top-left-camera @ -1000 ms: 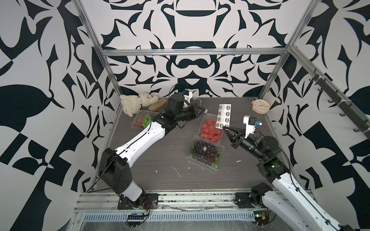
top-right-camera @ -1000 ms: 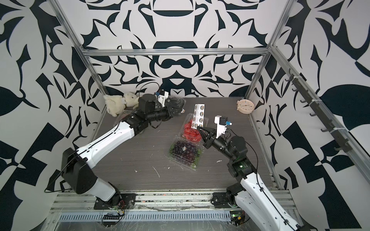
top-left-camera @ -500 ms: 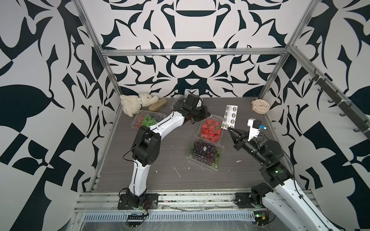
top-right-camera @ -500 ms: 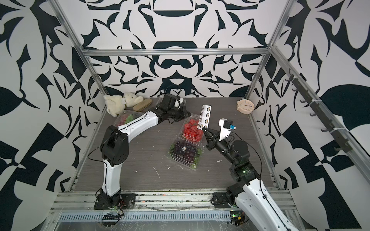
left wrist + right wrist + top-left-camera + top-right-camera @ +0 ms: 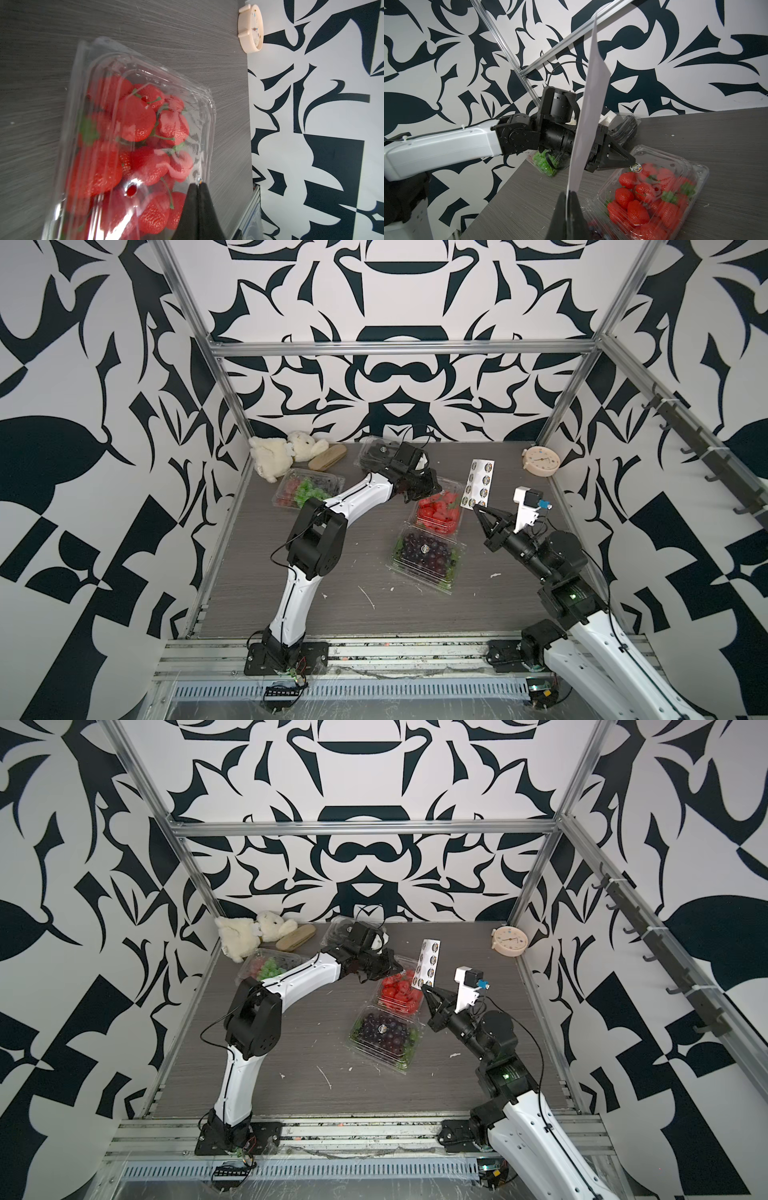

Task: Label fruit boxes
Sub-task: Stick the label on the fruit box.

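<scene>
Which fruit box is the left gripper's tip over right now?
The strawberry box, the only all-red one: the left gripper, shut on a small round sticker, is above its lid. The dark grape box and mixed-fruit box lie apart from it.

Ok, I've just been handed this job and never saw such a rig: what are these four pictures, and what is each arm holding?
Two white-and-black robot arms work on a dark table. The two wide pictures come from two cameras overhead; the two close ones from a camera on each arm's wrist. The right tool is shut on the sticker sheet, holding it upright. The left tool pinches one round sticker over the strawberry box. The dark grape box already bears a label on its lid. The mixed fruit box and a fourth box sit farther back, with a plush toy and a clock.
</scene>
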### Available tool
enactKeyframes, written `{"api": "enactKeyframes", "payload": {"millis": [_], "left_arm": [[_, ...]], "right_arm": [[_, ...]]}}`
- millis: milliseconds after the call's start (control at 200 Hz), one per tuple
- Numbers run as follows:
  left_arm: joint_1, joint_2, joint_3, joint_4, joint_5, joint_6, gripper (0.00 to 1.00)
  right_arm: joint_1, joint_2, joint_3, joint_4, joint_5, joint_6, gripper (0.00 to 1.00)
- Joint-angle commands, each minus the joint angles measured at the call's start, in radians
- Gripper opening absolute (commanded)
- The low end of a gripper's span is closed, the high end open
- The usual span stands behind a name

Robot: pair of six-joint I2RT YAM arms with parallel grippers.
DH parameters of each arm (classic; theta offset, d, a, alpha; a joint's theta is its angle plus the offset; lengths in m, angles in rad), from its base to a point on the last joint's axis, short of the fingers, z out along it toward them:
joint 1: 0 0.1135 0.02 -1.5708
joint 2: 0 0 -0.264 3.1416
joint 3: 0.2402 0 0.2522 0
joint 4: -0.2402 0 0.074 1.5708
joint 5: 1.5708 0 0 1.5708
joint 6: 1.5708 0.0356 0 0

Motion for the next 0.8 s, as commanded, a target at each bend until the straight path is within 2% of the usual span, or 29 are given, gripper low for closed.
{"api": "enactKeyframes", "payload": {"millis": [0, 795], "left_arm": [[-0.003, 0.039, 0.042, -0.046, 0.004, 0.028, 0.0], [-0.03, 0.095, 0.109, -0.191, -0.092, 0.109, 0.0]], "right_arm": [[-0.007, 0.0, -0.004, 0.05, -0.003, -0.003, 0.0], [-0.018, 0.017, -0.012, 0.073, -0.022, 0.012, 0.0]]}}
